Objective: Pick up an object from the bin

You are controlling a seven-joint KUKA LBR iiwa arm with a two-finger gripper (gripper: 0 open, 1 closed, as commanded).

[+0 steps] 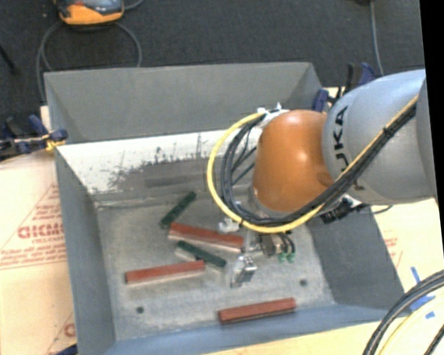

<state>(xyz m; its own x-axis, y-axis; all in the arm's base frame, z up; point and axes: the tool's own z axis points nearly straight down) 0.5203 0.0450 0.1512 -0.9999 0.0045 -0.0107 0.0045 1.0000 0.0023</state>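
Note:
My gripper [244, 270] hangs low over the middle of the bin floor, under the orange wrist cover. Just to its left a dark green bar [200, 254] lies slanted, its right end close to the gripper. A red-brown bar [204, 235] lies slanted above that one and runs under the gripper's body. Another red-brown bar [165, 273] lies flat further left. Nothing shows held in the gripper.
A third red-brown bar [257, 311] lies near the bin's front wall. A second dark green bar [177, 210] sits tilted toward the back left. A small green piece [290, 257] shows right of the gripper. The arm covers the bin's right side.

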